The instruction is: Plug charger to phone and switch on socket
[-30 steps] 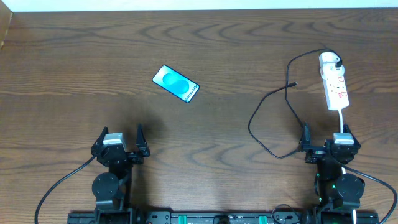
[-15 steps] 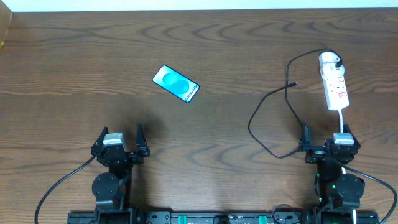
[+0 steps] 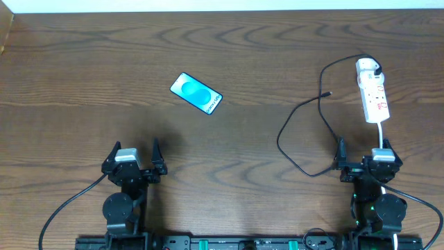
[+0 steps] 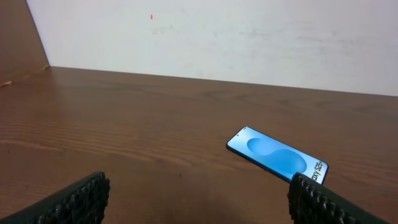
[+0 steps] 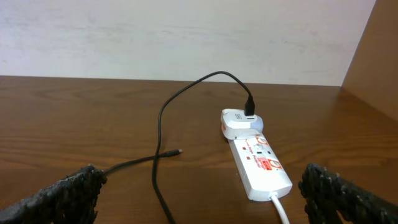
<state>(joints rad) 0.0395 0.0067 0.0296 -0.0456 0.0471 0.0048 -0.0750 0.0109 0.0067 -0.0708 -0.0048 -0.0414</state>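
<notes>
No change over the last second: both arms parked at the near edge, nothing on the tabletop point(image 3: 243, 42) has moved. So the task hasn't started, no contact with anything yet.

Left tool point(image 3: 133, 154) is wide, holding nothing. Right tool point(image 3: 362, 156) is wide too and empty.

Phone point(image 3: 196, 93) lies flat and screen up at an angle, ahead of the left tool and well apart from it. Socket point(image 3: 374, 97) is on the far right, ahead of the right tool, and its white cord point(image 3: 382, 132) runs back toward that arm. The charger point(image 3: 291, 121) is already plugged in at the socket's far end by its white plug point(image 3: 368, 67). The cable loops left and down, and the connector tip point(image 3: 329, 93) lies loose on the tabletop, well apart from the phone.

Hard to read:
- Socket switch: too small to find, so on/off unknown.
- Phone's charging port: not visible in any view.
- Near end of the cable loop passes just beside the right tool; can't tell if they touch.
- Wrist views show only the tips of each tool's fingers point(image 4: 87, 196).
</notes>
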